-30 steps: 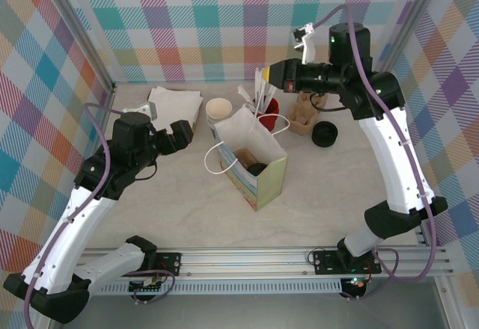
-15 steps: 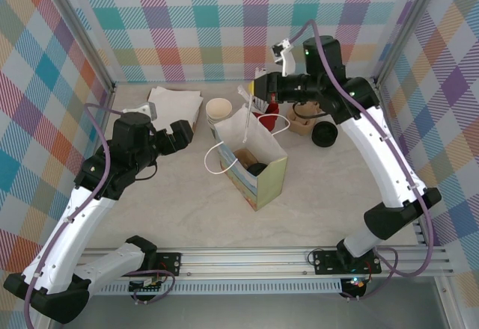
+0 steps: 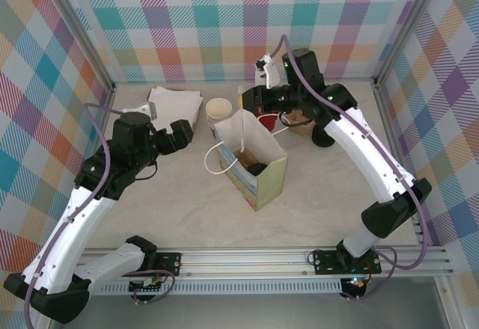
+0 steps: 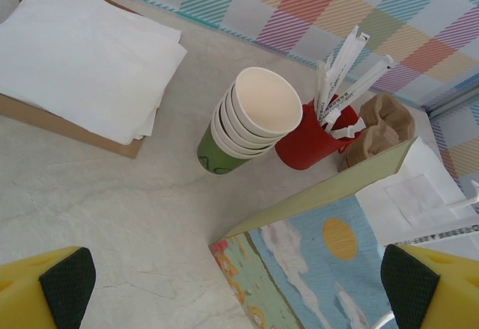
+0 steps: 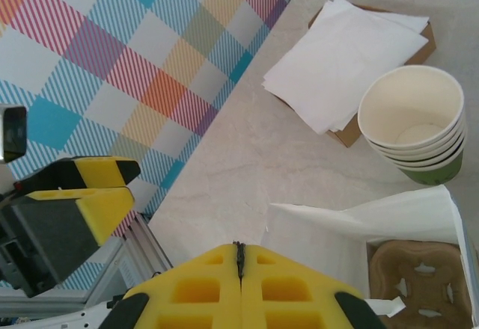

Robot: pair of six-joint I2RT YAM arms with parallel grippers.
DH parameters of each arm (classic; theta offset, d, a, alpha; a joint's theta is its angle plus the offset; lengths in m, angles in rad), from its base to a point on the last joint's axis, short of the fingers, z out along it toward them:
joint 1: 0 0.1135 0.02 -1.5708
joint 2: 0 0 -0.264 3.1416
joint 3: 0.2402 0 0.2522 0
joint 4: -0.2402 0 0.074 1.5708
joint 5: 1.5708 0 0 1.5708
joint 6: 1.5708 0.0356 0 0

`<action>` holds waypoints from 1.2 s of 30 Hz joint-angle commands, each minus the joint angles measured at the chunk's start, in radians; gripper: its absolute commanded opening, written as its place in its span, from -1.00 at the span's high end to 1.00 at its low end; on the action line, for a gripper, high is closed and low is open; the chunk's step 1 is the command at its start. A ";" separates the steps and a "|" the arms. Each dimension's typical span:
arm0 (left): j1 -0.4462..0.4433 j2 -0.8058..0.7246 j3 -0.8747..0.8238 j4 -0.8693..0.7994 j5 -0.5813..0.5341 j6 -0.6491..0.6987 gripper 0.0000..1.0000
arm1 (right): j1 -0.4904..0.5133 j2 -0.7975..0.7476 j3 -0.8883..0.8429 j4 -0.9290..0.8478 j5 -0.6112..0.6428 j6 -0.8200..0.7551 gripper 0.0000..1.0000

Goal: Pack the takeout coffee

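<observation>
The takeout coffee shows as a round black lid (image 3: 257,168) low inside the open paper bag (image 3: 263,185), beside a brown carrier (image 5: 415,277). My right gripper (image 3: 251,102) hovers over the bag's far rim, its yellow jaws (image 5: 238,248) pressed shut on a thin white stirrer (image 3: 242,131) that hangs toward the bag's mouth. My left gripper (image 3: 179,133) stands wide open left of the bag, nothing between its fingers (image 4: 67,284); the bag's printed side (image 4: 322,254) lies in front of it.
A stack of cream cups (image 3: 218,109) with a green one at the bottom stands behind the bag, next to the red cup (image 4: 307,138) of stirrers. White napkins (image 3: 176,105) lie back left. Brown carriers (image 3: 303,123) and black lids (image 3: 324,133) sit back right.
My right gripper has moved left from the red cup to above the bag, carrying the stirrer. The left arm has stayed still and open.
</observation>
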 commanded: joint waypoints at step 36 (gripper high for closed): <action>0.007 -0.008 -0.040 0.011 -0.011 -0.007 -1.00 | 0.035 0.016 -0.208 0.114 -0.001 -0.018 0.57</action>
